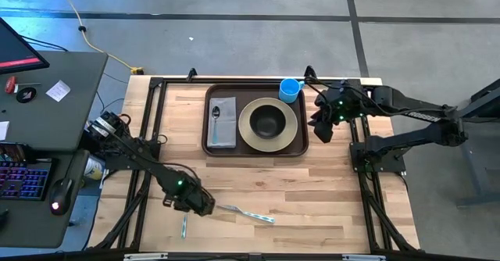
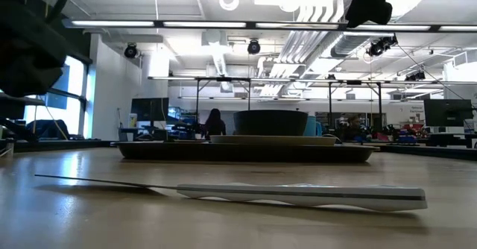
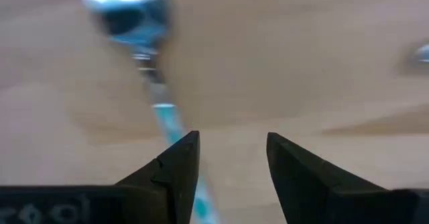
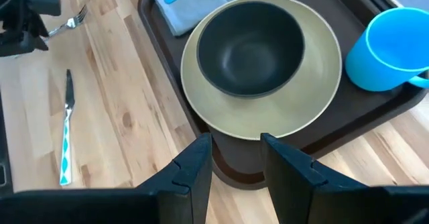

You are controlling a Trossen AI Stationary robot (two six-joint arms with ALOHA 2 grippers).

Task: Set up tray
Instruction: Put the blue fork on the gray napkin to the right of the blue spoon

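Note:
The dark brown tray (image 1: pixel 258 153) lies at the far middle of the table. On it are a grey napkin (image 1: pixel 228 130) with a spoon (image 1: pixel 216 114), a beige plate (image 1: pixel 246 125) with a dark bowl (image 1: pixel 268 120), and a blue cup (image 1: pixel 290 89). A fork (image 1: pixel 184 228) and a knife (image 1: pixel 246 213), both with teal-patterned handles, lie flat on the wood near the front edge. My left gripper (image 1: pixel 191 206) is open and hovers over the fork (image 3: pixel 164 117), whose handle runs past one finger. My right gripper (image 4: pixel 236 150) is open and empty above the tray's right end.
Bare wood lies between the tray and the front edge, with the knife (image 2: pixel 298 194) lying along it. Black frame rails (image 1: pixel 148 136) run along the table's left and right sides. A desk with a keyboard (image 1: pixel 23 179) and mouse stands beyond the left edge.

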